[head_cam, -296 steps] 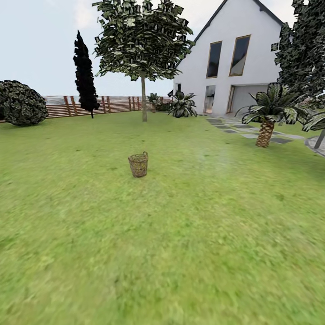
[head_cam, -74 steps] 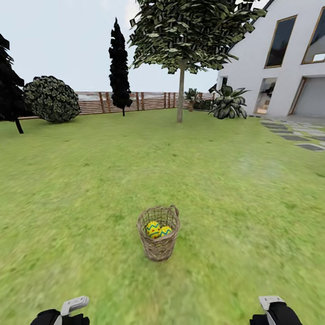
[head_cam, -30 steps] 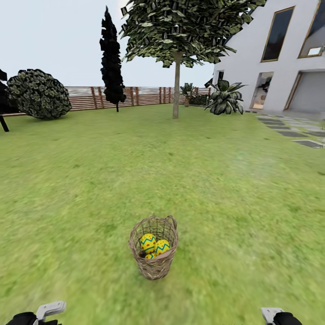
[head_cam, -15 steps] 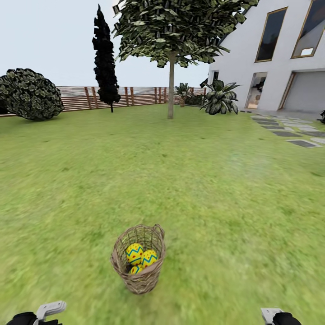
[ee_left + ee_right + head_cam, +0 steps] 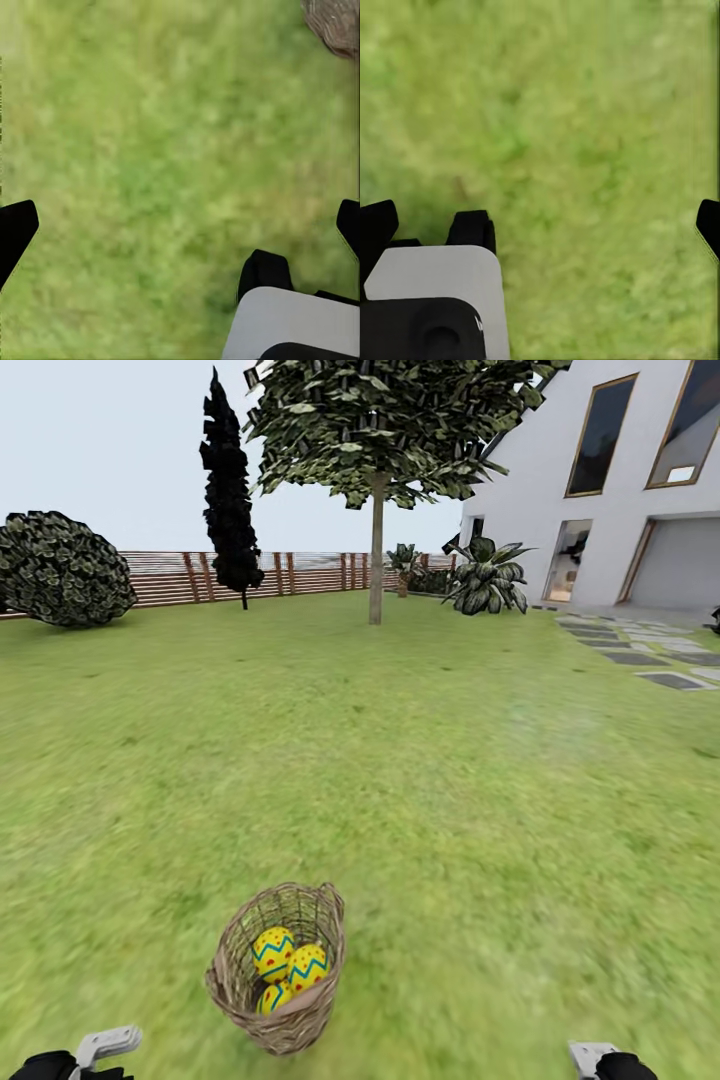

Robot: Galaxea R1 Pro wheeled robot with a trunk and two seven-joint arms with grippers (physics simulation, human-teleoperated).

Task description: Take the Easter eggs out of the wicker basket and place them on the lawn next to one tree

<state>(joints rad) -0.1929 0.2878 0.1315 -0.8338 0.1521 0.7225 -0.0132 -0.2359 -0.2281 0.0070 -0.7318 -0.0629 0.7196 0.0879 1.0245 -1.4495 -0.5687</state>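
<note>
Here both pincers gape wide over lawn; basket holds three eggs.

1. We see each claw's fingers as flat black tips.
2. We see black rounded arm ends carrying light grey brackets.
3. We see a pale grey base panel with black blocks.

third egg half hidden, wicker basket near frame edge
</note>
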